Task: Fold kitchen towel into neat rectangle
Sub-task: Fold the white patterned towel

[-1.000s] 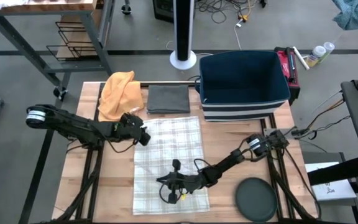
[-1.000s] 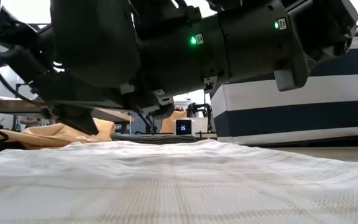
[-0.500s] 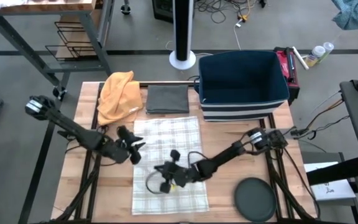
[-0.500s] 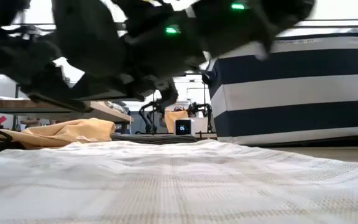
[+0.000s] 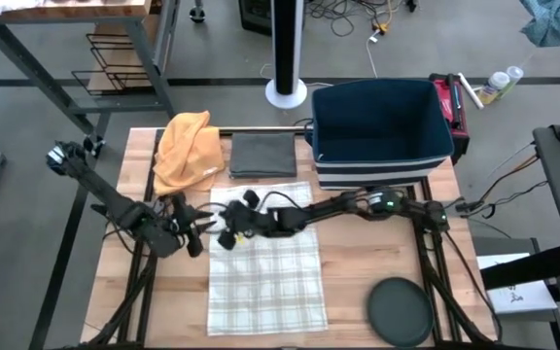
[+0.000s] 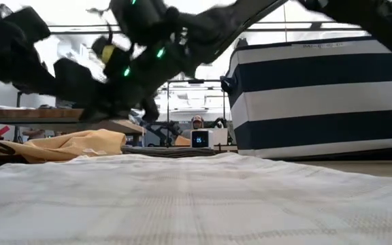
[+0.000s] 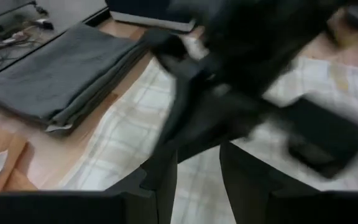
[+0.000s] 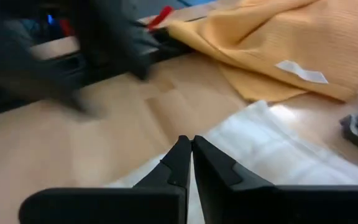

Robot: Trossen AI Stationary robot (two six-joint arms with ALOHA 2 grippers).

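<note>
The checked kitchen towel (image 5: 265, 261) lies flat and unfolded on the wooden tabletop (image 5: 358, 292), filling the centre and lower centre of the high view. The right pincer (image 5: 229, 233) sits over the towel's upper-left corner, its arm stretching in from the right of the frame; in the right wrist view its fingertips (image 8: 180, 163) are pressed together, with no cloth between them. The left pincer (image 5: 198, 223) hovers just left of the towel's upper-left edge, close to the right pincer; in the left wrist view its fingers (image 7: 160, 186) stand partly spread above the checked cloth, holding nothing. A folded grey towel (image 5: 263, 155) lies above the checked towel, in the upper centre of the frame, and a crumpled orange cloth (image 5: 187, 148) lies to its left. A navy bin with white stripes (image 5: 379, 131) occupies the upper right of the tabletop. A dark round disc (image 5: 401, 313) rests at the lower right.
</note>
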